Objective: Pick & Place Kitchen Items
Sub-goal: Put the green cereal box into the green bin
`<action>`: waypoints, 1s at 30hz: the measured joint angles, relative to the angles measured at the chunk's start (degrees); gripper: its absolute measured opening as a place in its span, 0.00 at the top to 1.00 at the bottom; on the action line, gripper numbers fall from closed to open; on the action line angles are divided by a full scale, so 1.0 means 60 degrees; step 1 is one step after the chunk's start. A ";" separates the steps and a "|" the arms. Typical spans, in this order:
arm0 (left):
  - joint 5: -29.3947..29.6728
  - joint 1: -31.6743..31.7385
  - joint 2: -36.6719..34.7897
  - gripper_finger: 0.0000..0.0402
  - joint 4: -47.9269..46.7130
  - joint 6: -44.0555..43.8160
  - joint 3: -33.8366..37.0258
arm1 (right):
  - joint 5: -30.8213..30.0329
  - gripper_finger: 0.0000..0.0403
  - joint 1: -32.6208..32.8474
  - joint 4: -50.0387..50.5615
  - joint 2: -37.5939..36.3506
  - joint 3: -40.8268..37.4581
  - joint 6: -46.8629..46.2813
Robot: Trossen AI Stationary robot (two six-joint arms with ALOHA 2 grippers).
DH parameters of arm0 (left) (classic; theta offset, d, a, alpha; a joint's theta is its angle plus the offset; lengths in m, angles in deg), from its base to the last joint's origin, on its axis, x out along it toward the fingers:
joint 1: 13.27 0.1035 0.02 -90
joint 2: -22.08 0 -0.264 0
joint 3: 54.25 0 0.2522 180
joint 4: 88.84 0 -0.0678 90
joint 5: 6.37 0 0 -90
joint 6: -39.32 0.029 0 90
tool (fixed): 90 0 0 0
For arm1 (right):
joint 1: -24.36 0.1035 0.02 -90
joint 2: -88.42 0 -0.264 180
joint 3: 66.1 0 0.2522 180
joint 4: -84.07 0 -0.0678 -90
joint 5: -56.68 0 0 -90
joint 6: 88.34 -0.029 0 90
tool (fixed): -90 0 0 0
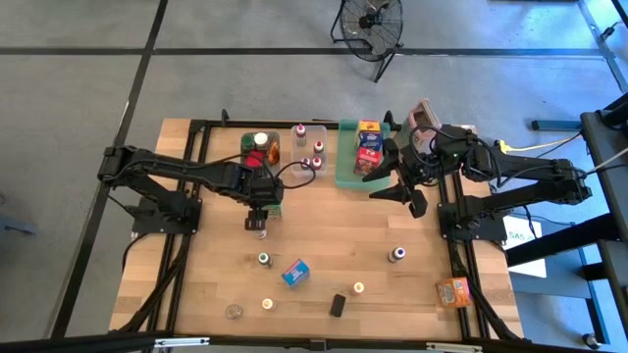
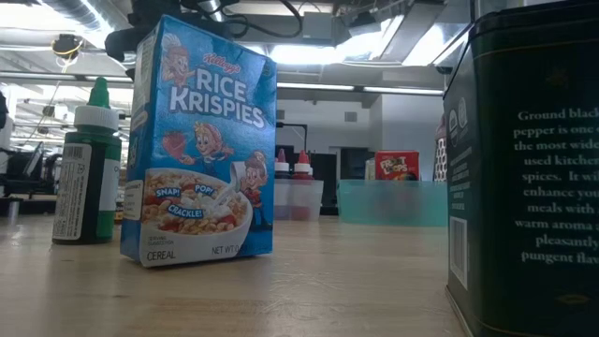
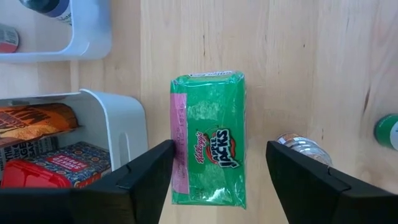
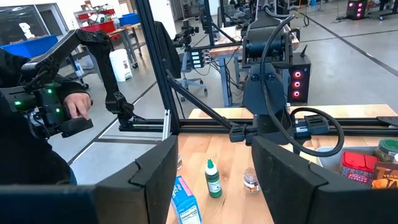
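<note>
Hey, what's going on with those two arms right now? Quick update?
Left gripper open, hovering above green Apple Jacks box lying flat on the table beside clear bin. Right gripper open, empty, raised near green tray. Nothing blocking.

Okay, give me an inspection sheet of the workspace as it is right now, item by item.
Surface: wooden table, dry, no spills seen.
Job's things: green Apple Jacks box lying flat beside the white bin; Rice Krispies box upright; green-capped bottle beside it; small bottles and jars scattered on the table.
Clutter: dark pepper tin; box grater.
Grippers: left pincer open, hovering above the green box; right pincer open, raised, empty.
Cables: black loops on both arms, off the table.
Surroundings: floor fan; a person's hand beyond the table.
</note>
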 joint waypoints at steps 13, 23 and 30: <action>-0.0044 0.0000 0.0000 0.26 -0.0019 0.0105 -0.0007 | 0.0002 0.48 0.0000 -0.0007 0.0000 0.0001 0.0001; 0.0222 0.0000 -0.0219 0.27 -0.0106 0.0178 -0.0007 | -0.0183 0.48 -0.0002 -0.0007 0.0000 0.0001 0.0103; 0.0010 0.0031 -0.0226 0.27 -0.0152 0.0266 -0.0007 | -0.0180 0.48 -0.0002 -0.0007 0.0004 0.0001 0.0137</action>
